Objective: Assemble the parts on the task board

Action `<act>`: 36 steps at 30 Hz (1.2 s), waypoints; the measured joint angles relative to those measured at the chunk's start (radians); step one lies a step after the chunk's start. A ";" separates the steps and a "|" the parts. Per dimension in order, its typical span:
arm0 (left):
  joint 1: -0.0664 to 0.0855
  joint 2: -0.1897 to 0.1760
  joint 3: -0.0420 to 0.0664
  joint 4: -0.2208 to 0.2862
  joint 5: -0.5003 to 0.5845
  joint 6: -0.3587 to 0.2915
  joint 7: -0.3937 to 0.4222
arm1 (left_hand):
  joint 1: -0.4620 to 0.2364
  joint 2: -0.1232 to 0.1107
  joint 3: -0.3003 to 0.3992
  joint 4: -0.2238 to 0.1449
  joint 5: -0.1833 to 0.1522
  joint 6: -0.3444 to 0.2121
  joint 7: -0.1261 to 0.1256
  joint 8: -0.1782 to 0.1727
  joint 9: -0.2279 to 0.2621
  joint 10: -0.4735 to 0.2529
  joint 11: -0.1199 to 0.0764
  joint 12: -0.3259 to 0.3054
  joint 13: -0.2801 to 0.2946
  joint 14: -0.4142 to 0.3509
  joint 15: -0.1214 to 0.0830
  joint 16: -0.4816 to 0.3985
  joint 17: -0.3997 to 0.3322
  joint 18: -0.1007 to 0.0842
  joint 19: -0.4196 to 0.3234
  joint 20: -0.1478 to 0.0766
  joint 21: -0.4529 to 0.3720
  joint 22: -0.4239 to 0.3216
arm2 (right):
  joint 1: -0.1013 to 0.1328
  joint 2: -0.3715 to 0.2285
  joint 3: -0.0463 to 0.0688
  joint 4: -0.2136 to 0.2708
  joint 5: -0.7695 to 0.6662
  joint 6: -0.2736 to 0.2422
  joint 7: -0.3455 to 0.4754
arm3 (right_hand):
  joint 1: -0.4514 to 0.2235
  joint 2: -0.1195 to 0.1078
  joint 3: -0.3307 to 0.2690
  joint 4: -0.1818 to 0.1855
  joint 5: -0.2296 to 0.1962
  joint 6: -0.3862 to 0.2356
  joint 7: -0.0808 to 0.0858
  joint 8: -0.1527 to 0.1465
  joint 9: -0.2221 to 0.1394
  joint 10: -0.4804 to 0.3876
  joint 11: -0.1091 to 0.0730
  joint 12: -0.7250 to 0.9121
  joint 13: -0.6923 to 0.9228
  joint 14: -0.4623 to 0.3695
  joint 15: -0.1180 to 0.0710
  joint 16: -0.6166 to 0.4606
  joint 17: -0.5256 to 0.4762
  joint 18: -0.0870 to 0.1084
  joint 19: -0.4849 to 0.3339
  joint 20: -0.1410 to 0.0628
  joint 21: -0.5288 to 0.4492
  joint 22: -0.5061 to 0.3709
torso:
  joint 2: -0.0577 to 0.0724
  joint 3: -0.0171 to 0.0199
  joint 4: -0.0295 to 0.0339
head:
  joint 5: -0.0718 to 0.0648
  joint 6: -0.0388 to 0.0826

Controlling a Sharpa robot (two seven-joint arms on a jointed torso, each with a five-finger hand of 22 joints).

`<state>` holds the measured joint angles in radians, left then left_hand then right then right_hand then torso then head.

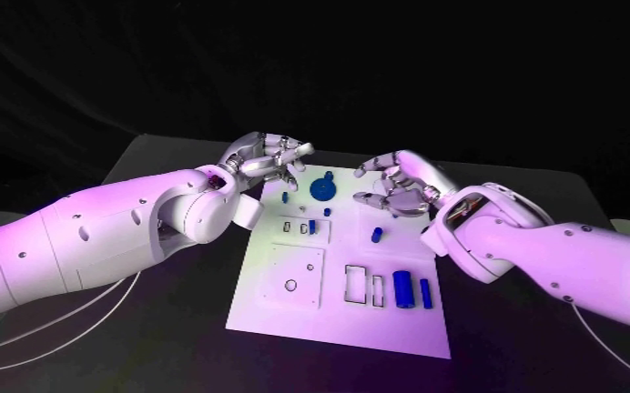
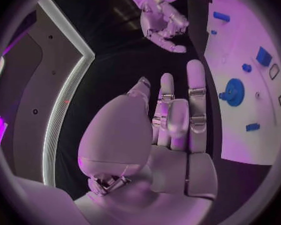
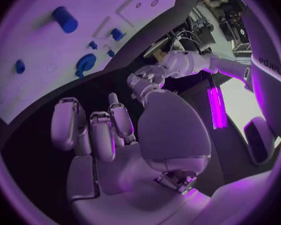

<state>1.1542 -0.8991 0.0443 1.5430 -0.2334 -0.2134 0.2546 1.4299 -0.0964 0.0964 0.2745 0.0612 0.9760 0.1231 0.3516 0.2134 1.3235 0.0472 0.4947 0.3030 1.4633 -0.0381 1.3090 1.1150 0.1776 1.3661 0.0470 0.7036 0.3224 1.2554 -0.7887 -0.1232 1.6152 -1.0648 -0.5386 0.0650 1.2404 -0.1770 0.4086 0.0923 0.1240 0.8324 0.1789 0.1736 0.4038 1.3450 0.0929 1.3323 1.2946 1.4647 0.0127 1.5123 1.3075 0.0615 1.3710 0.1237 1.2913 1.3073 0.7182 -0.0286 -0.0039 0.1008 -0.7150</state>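
While the left silver hand [image 1: 267, 158] hovers at the far left corner of the white rectangular task board [image 1: 296, 320], its fingers are spread and hold nothing. Just beside it, on the board's far end, lies the round blue disc part [image 1: 323, 190]. Two blue cylinder parts [image 1: 413, 290] lie near the right edge. At the far right corner the right silver hand [image 1: 397, 184] hangs with loosely curled, separated fingers, also empty. Bare black surface [image 1: 157, 338] surrounds the board.

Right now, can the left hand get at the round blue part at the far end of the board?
Probably yes. The left hand hovers empty beside the round blue part, and nothing lies between them on the task board.
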 measured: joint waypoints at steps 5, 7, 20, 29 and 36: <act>0.019 0.000 0.004 -0.006 -0.116 0.109 -0.138 | -0.081 0.063 0.001 0.015 -0.009 -0.079 0.006 0.085 0.064 -0.176 -0.006 0.301 0.237 0.003 0.012 0.171 0.192 -0.016 -0.017 0.001 0.240 0.259 | 0.026 -0.073 0.001 0.008 0.136 0.006 0.020 | 0.000 0.000 0.000 0.000 0.000 0.003 -0.003 0.000 0.000 -0.003 -0.004 0.000 0.000 0.000 0.000 0.000 0.000 0.000 0.000 0.000 -0.004 0.001 | -0.012 0.0053 -0.0037 | 0.004 -0.002; 0.027 0.006 0.004 -0.015 -0.167 0.146 -0.188 | -0.086 0.080 0.007 0.019 -0.009 -0.099 0.005 0.114 0.082 -0.210 -0.007 0.353 0.275 0.003 0.012 0.165 0.193 -0.016 -0.021 0.005 0.259 0.265 | 0.029 -0.086 0.001 0.008 0.173 0.008 0.024 | 0.000 0.000 0.000 0.000 0.004 0.003 -0.003 0.000 0.000 -0.004 -0.004 0.000 0.000 0.000 0.000 0.000 0.000 0.000 0.000 0.000 -0.004 0.001 | -0.015 0.0075 -0.0046 | 0.005 -0.003; 0.063 0.087 0.003 -0.079 -0.525 0.339 -0.533 | -0.171 0.111 0.008 0.022 -0.009 -0.191 -0.005 0.285 0.182 -0.299 0.000 0.455 0.329 0.003 0.012 0.211 0.193 -0.051 0.057 0.003 0.469 0.548 | 0.040 -0.136 0.000 -0.001 0.332 0.017 0.010 | 0.000 0.000 -0.003 0.003 0.004 0.010 -0.003 0.004 0.000 -0.003 -0.004 0.000 0.000 0.000 0.000 -0.004 0.000 0.000 -0.007 0.000 -0.014 0.001 | -0.030 0.0239 -0.0102 | 0.009 -0.015; 0.088 0.130 0.001 -0.121 -0.683 0.392 -0.669 | -0.196 0.120 0.008 0.022 -0.009 -0.202 -0.031 0.435 0.266 -0.092 -0.038 0.763 0.680 0.005 -0.012 0.248 0.193 -0.070 0.067 -0.011 0.576 0.697 | 0.041 -0.145 0.000 -0.015 0.364 0.018 -0.009 | 0.000 0.000 -0.003 0.003 0.010 0.013 -0.006 0.004 0.000 -0.003 -0.004 0.000 0.001 0.000 0.000 -0.004 0.000 0.016 -0.007 0.000 -0.020 0.001 | -0.030 0.0278 -0.0125 | 0.007 -0.025; 0.108 0.145 0.000 -0.130 -0.738 0.419 -0.713 | -0.225 0.116 0.001 0.020 -0.009 -0.195 -0.045 0.495 0.305 -0.072 -0.051 0.795 0.720 0.003 -0.024 0.248 0.193 -0.070 0.070 -0.015 0.591 0.720 | 0.042 -0.145 0.000 -0.023 0.374 0.018 -0.018 | 0.000 0.000 -0.003 0.003 0.015 0.013 -0.006 0.012 0.000 -0.003 -0.004 0.000 0.002 0.000 0.000 -0.004 0.000 0.016 -0.007 0.000 -0.020 0.000 | -0.029 0.0271 -0.0109 | 0.004 -0.032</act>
<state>1.2626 -0.7546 0.0444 1.4131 -0.9710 0.2059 -0.4587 1.2049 0.0193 0.0976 0.2947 0.0523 0.7810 0.0779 0.8463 0.5183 1.2513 -0.0036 1.2894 1.0233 1.4668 -0.0625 1.5569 1.3080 0.1081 1.4365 0.0320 1.2946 1.0425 1.2969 -0.9335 -0.1231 1.5921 -0.6912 -0.5204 0.0468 1.2404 -0.1769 0.4055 0.0954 0.1392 0.8457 0.1727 0.1852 0.4040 1.3416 0.0894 1.3323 1.2967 1.4648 0.0126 1.5085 1.3074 0.0772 1.3640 0.1236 1.2716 1.3078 0.6891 -0.0014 -0.0149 0.1051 -0.7470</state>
